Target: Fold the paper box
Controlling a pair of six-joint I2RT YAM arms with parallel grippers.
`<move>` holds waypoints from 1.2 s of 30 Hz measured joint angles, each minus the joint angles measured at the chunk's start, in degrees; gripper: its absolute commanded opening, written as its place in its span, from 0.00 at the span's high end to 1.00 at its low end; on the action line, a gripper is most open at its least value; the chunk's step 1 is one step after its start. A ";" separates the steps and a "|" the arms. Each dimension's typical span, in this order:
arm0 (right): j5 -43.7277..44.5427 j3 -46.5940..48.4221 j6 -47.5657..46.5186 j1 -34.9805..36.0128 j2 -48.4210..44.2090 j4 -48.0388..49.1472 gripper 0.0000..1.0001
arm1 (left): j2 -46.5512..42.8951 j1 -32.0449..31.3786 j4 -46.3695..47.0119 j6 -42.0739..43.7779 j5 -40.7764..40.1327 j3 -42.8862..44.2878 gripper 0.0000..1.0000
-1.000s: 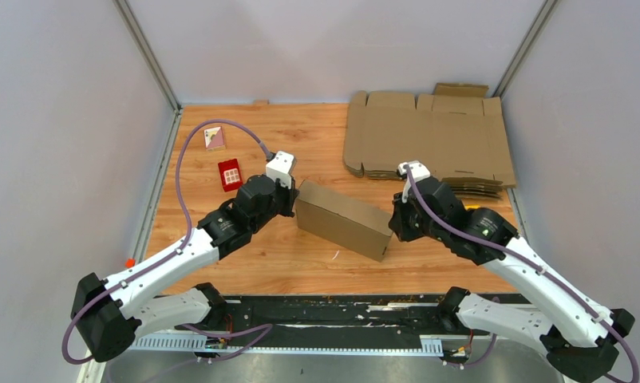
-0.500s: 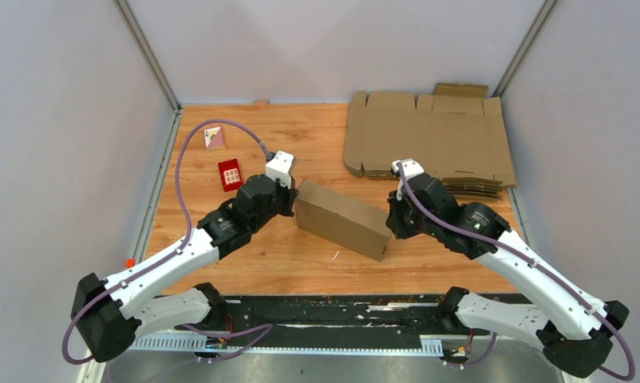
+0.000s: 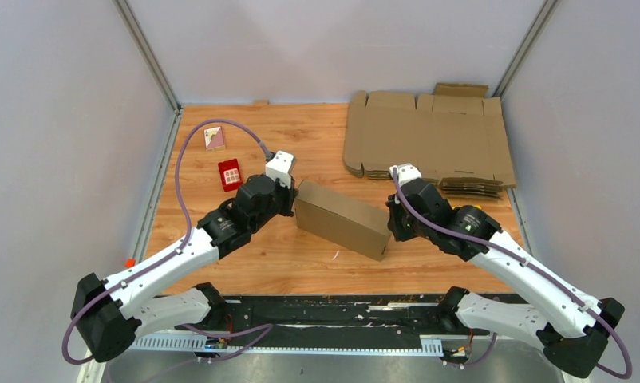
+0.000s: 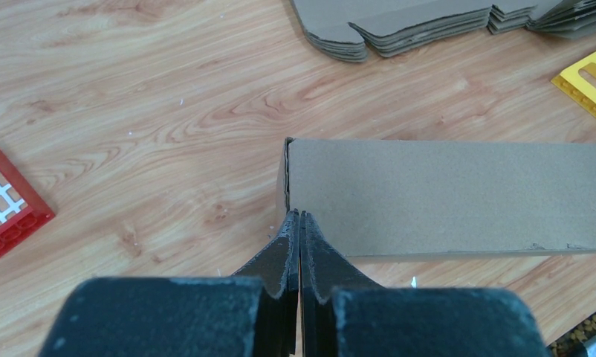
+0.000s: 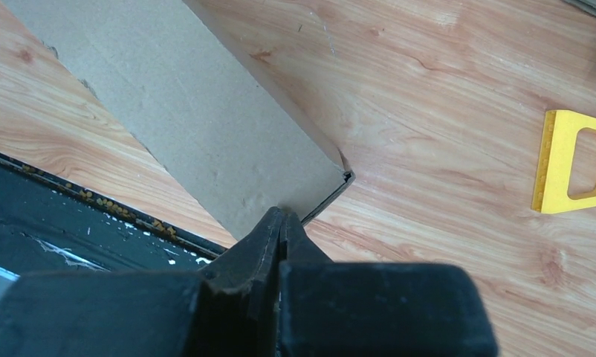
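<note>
"Top external: where do we find the paper box (image 3: 341,217)?"

"We find it near the middle of the wooden table (image 3: 285,267), folded up into a long closed brown block. It lies slantwise, its left end farther back and its right end nearer the arm bases. It sits between the two arms, well apart from the pile of flat cardboard sheets (image 3: 428,140) at the far right corner."

"And the pincers?"

"From the left wrist view we see the left gripper (image 4: 299,223) pinched fully together, finger against finger, with nothing between them. Its tips meet the box at the left end edge, about midway between its corners. From the right wrist view the right gripper (image 5: 280,219) is likewise squeezed closed on nothing, its tips against the box's edge just beside the corner at the other end."

"Any writing we can read?"

"The box faces that show are plain brown card. The small red box (image 3: 230,174), left of the left arm, shows a white grid on its top. The little card (image 3: 214,137) behind it carries pink and white print, too small for us to make out. A yellow plastic piece (image 5: 574,160) with a slot lies on the wood near the right gripper; we cannot tell whether it bears any marking."
</note>
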 measured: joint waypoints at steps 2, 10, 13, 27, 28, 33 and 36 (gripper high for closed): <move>0.00 0.61 -0.28 0.00 0.11 -0.76 0.95 | -0.02 0.00 -0.52 0.00 0.00 0.28 0.99; -3.28 7.04 -7.76 -0.11 1.22 -1.49 0.00 | -0.13 -0.07 -5.99 -0.04 0.42 3.08 0.69; -5.73 8.55 -11.98 -0.11 3.56 -0.85 0.00 | -1.31 -0.07 -7.82 -0.46 0.66 3.30 0.62; -8.07 10.08 -20.35 0.83 17.70 5.55 0.00 | -11.02 -0.13 -13.60 -3.06 0.59 0.79 0.34; -8.48 10.10 -20.76 0.83 18.18 5.62 0.00 | -11.47 -0.13 -13.88 -3.15 0.59 0.76 0.33; -10.51 10.32 -22.64 1.22 22.32 5.55 0.19 | -15.02 -0.22 -15.45 -4.26 -0.39 0.55 0.32; -10.36 10.47 -23.26 2.19 23.54 5.40 0.36 | -16.59 -0.22 -17.16 -4.57 -1.03 0.59 0.31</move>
